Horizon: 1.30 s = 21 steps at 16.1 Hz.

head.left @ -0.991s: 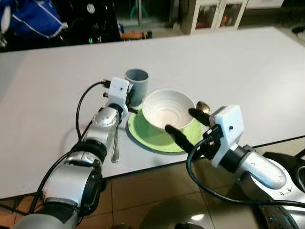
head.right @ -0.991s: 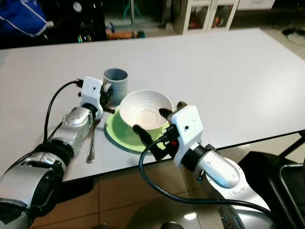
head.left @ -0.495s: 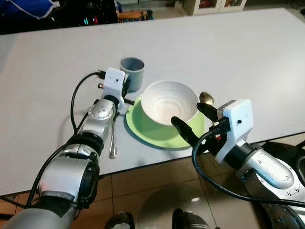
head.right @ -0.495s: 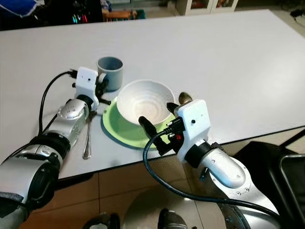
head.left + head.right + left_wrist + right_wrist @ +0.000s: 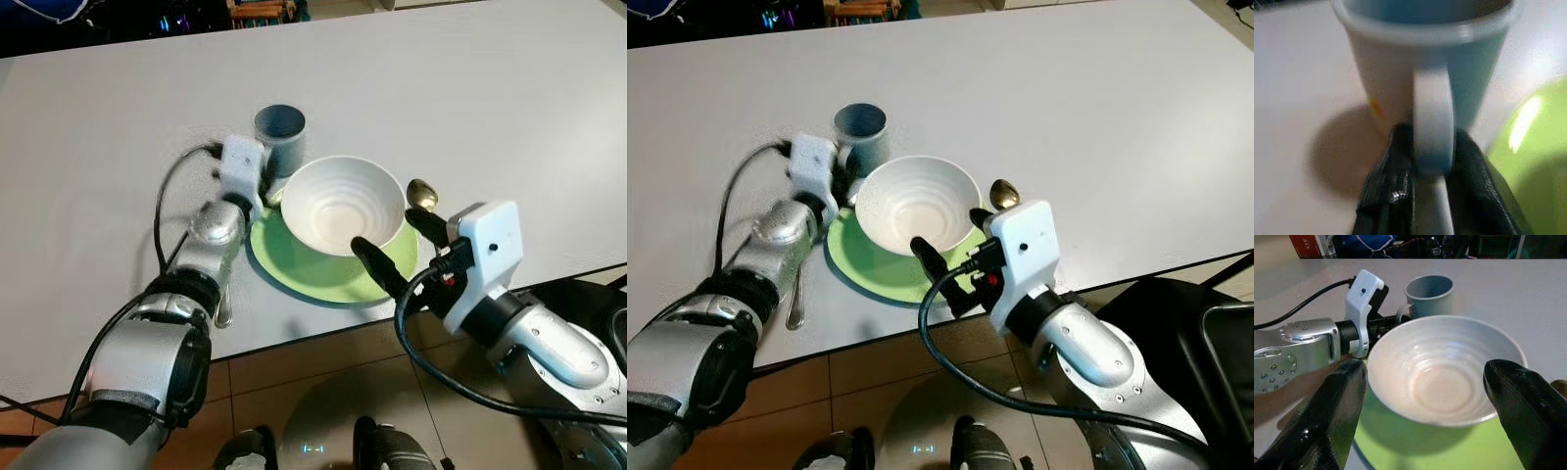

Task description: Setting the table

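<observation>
A blue-grey mug (image 5: 279, 132) stands on the white table (image 5: 470, 88). My left gripper (image 5: 265, 184) is shut on its handle (image 5: 1433, 117), with one black finger (image 5: 1393, 161) on each side. Beside the mug a white bowl (image 5: 343, 204) sits on a green plate (image 5: 294, 269). My right gripper (image 5: 387, 233) hovers open at the bowl's near rim, its fingers (image 5: 1339, 406) spread narrower than the bowl (image 5: 1442, 377) and not touching it. A gold spoon (image 5: 421, 193) lies right of the bowl. A silver utensil (image 5: 223, 299) lies partly under my left arm.
The table's front edge (image 5: 323, 333) runs just below the plate, with tiled floor (image 5: 313, 401) beneath. A dark chair (image 5: 1205, 323) stands at the right. Dark clutter (image 5: 118, 15) sits beyond the far side of the table.
The camera has tilted down and the whole scene has shifted. My left gripper has moved down and closed on the mug handle. My right gripper stays open at the bowl's near side.
</observation>
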### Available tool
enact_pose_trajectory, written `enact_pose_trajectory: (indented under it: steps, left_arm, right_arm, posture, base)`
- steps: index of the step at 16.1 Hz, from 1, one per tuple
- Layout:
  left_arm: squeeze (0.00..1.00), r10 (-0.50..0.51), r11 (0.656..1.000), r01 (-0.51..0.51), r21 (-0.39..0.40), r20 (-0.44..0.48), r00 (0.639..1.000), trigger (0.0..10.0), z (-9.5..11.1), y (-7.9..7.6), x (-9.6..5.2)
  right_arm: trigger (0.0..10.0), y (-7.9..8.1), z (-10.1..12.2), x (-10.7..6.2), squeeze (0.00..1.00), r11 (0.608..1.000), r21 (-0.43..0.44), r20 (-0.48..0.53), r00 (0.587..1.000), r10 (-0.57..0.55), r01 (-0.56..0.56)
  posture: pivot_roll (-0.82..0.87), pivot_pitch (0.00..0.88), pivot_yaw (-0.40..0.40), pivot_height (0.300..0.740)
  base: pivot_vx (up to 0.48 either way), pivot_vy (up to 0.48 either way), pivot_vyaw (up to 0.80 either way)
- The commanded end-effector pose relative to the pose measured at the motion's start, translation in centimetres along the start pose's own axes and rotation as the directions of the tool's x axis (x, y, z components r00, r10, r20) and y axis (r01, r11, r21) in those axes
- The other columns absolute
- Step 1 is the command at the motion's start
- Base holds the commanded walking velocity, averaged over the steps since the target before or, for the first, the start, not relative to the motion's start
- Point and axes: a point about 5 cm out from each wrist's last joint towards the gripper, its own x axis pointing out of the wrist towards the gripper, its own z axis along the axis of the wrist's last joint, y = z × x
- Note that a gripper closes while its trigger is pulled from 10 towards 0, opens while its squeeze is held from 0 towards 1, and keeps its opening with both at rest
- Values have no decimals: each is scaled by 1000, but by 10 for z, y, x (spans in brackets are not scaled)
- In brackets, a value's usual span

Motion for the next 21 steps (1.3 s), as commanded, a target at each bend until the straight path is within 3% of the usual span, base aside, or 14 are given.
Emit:
enact_pose_trajectory:
  steps: [1,5,10,15,16,17,21]
  left_arm:
    - [1000,-5,1000,7,16,-86,996,10000,-19,-2,-5]
    - [1000,6,1000,-7,-2,-78,997,10000,-17,3,-6]
    - [1000,26,999,-26,-26,-5,1000,10000,-1,10,-2]
    - [1000,29,992,-22,-127,52,998,10000,11,12,1]
    - [898,22,991,-13,-136,62,998,10000,12,11,1]
    - [0,6,989,7,-150,85,996,10000,17,9,2]
    - [0,3,987,16,-157,119,993,10000,25,12,3]
  right_arm:
    - [10000,1,0,-2,0,1000,0,-7,1000,0,0]
    - [10000,0,1,1,0,1000,4,2,1000,3,-3]
    - [10000,-4,4,7,0,1000,-9,27,1000,1,-1]
    - [10000,-8,5,17,0,1000,-25,45,999,13,-11]
    - [10000,-8,6,18,0,1000,-27,49,999,13,-12]
    - [10000,-10,7,22,0,999,-35,58,998,14,-12]
    - [10000,-14,9,29,0,999,-49,81,996,20,-16]
  posture:
    - [-195,233,31,740]
    - [-187,211,34,740]
    - [-180,175,40,740]
    - [-165,129,39,740]
    - [-162,121,39,740]
    - [-156,104,39,740]
    - [-147,71,38,740]
  base:
    - [0,0,0]
    - [0,0,0]
    - [0,0,0]
    - [0,0,0]
    - [0,0,0]
    - [0,0,0]
    - [0,0,0]
